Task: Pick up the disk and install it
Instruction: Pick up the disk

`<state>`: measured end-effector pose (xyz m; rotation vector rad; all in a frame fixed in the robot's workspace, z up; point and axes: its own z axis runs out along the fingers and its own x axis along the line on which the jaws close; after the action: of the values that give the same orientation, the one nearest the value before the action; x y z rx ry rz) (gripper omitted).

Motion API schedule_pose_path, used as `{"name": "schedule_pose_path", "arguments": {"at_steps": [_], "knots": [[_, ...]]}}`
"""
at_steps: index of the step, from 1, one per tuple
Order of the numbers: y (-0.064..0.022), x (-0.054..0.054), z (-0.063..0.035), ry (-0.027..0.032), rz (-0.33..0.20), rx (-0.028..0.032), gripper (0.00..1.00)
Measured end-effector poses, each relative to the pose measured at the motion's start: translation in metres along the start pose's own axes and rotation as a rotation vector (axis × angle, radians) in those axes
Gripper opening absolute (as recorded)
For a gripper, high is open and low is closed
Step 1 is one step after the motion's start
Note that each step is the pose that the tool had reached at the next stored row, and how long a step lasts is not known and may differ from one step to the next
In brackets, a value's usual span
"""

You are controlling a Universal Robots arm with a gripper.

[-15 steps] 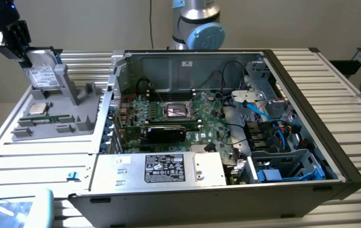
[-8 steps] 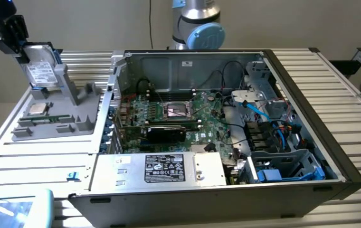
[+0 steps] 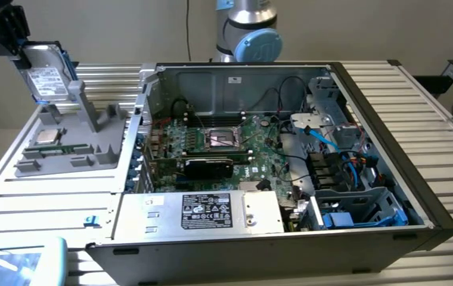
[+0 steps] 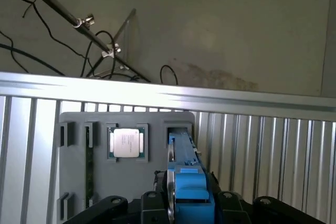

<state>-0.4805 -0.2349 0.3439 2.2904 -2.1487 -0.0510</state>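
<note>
So the gripper (image 3: 22, 55) is sitting way up in the top corner on the exterior view's left, and its fingers are clamping the disk (image 3: 47, 77) between them. The disk is hanging tilted with its white label facing the camera and the blue carrier running along its edges. Its lower end is hovering right over the grey holder tray (image 3: 91, 152), just beside the tray's tall upright post. I honestly can't tell if that bottom corner is touching the tray or hanging clear of it. In the wrist view the gripper (image 4: 191, 205) is looking straight down the disk (image 4: 189, 179) edge-on, so you're mostly seeing blue plastic, with the far tip lining up with a slot in the holder tray (image 4: 73, 182). The little square CPU chip (image 4: 126, 142) is lying flat in its own pocket next to that slot, and it's showing in the exterior view too (image 3: 47, 136). The open computer case (image 3: 385, 137) is lying on its side on the slatted metal table (image 3: 425, 101), well apart from the disk, with the motherboard (image 3: 210, 146) facing up. A silver box with a black label (image 3: 210, 211) is sitting at the case's near edge. The arm's base (image 3: 247, 33) is standing behind the case.
</note>
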Motion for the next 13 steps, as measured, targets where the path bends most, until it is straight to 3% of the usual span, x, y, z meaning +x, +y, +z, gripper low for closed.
{"name": "schedule_pose_path", "arguments": {"at_steps": [7,13], "knots": [[-0.0024,0.000,-0.0304,0.0000,0.000,0.0000,0.37],[-0.0107,0.001,-0.0580,0.0000,0.000,-0.0004,0.37]]}}
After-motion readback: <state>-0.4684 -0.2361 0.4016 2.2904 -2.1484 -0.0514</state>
